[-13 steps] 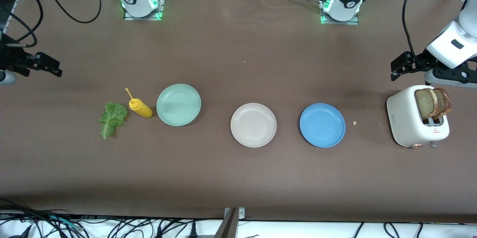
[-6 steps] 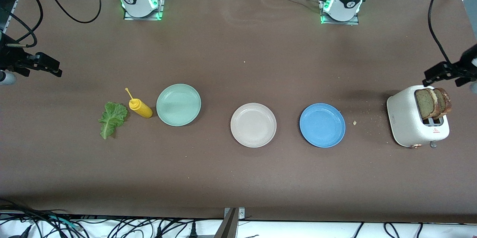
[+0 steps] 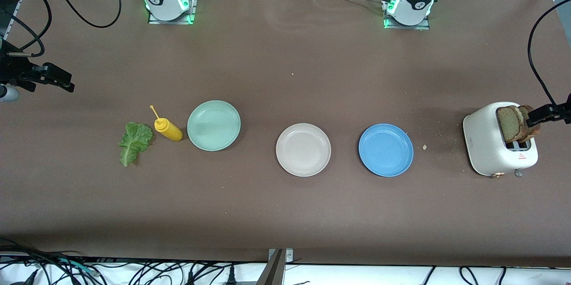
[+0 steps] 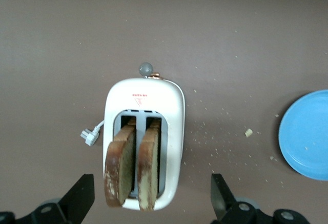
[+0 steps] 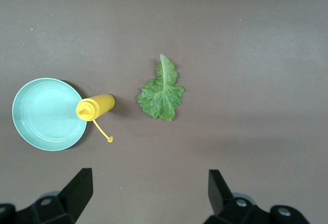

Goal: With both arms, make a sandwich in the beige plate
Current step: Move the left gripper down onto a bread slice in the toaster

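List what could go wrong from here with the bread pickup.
1. The two bread slices stand close together in the toaster; the open left gripper above them might catch both.
2. The toaster is unanchored and could tip or slide.
3. The blue plate sits beside the beige plate; bread could land wrong.

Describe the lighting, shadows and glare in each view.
Front view: even overhead light, soft shadows beside the toaster and beige plate, green glow at both arm bases. Left wrist view: sharp, bread slices clear, faint sheen on the toaster. Right wrist view: flat light, lettuce leaf crisp, no glare.
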Robot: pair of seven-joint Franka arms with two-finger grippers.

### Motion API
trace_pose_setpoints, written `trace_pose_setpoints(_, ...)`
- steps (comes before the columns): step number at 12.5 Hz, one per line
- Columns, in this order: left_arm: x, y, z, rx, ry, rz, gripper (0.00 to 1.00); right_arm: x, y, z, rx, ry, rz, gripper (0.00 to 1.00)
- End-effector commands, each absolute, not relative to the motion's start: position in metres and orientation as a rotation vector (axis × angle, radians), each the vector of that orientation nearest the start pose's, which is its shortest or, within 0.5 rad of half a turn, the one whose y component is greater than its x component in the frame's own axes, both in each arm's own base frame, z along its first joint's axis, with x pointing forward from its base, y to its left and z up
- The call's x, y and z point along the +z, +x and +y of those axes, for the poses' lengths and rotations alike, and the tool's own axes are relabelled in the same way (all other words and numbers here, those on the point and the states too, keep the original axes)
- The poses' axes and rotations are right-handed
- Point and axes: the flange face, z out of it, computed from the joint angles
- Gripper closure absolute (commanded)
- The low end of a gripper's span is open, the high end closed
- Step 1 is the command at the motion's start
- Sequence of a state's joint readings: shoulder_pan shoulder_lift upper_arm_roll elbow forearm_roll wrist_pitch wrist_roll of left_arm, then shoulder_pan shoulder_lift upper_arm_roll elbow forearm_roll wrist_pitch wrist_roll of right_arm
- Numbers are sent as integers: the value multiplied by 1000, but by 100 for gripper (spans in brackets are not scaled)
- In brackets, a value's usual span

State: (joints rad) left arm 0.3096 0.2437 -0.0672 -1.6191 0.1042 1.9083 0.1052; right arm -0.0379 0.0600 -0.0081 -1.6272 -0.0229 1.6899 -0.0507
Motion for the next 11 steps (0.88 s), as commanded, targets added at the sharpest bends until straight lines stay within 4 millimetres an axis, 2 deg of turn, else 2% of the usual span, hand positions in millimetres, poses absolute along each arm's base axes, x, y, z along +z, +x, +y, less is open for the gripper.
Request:
trace_pose_setpoints(1, 458, 628, 179, -71, -3068, -177, 0, 575, 580, -31, 0, -3174, -20, 0)
trace_pose_setpoints(4, 430, 620, 169, -3, -3099, -171, 0, 576, 580, -28, -3, -3169, -22, 0)
trace_pose_setpoints(7, 419, 601, 164, 44, -3103, -170, 0, 575, 579, -29, 5, -3169, -17, 0)
trace_pose_setpoints(11, 386, 581, 164, -17, -3092, -161, 2, 574, 580, -29, 2, -3171, -15, 0)
